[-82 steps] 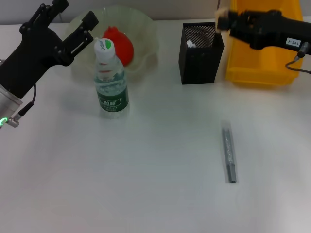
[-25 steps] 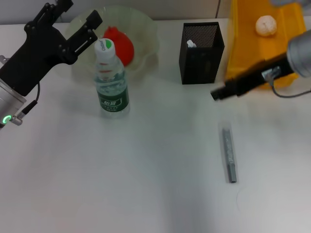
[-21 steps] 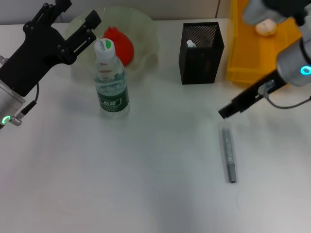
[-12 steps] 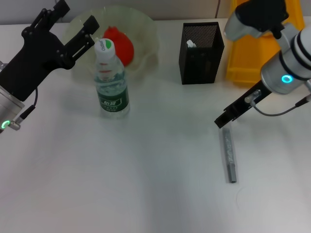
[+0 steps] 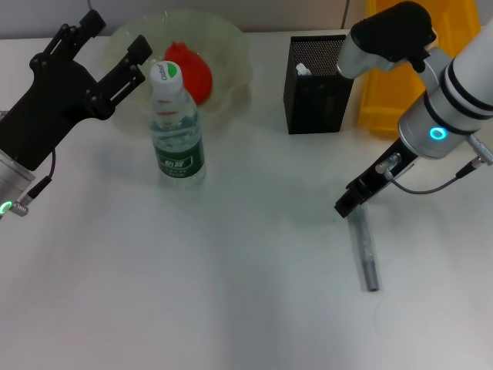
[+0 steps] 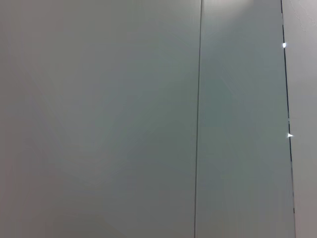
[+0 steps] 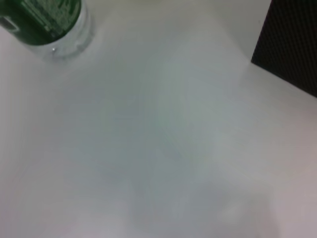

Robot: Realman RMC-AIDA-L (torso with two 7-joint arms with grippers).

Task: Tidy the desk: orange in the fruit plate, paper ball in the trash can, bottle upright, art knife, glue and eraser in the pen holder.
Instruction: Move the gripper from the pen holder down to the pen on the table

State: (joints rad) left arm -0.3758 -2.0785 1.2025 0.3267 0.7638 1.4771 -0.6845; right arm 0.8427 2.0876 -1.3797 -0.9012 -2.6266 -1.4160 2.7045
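White desk (image 5: pixel 231 293) carries the upright bottle (image 5: pixel 177 127), pen holder (image 5: pixel 317 85) and a grey stick, probably the art knife (image 5: pixel 363 248). Right pincer (image 5: pixel 344 206) hangs just at the stick's far end; its opening cannot be told. Left pincer (image 5: pixel 108 46), fingers spread wide, sits beside the bottle.

I can't read any text here: the bottle (image 5: pixel 177 127) carries white print on its dark green label (image 5: pixel 179 159) and a mark on its cap (image 5: pixel 163 72), both too small for me to make out
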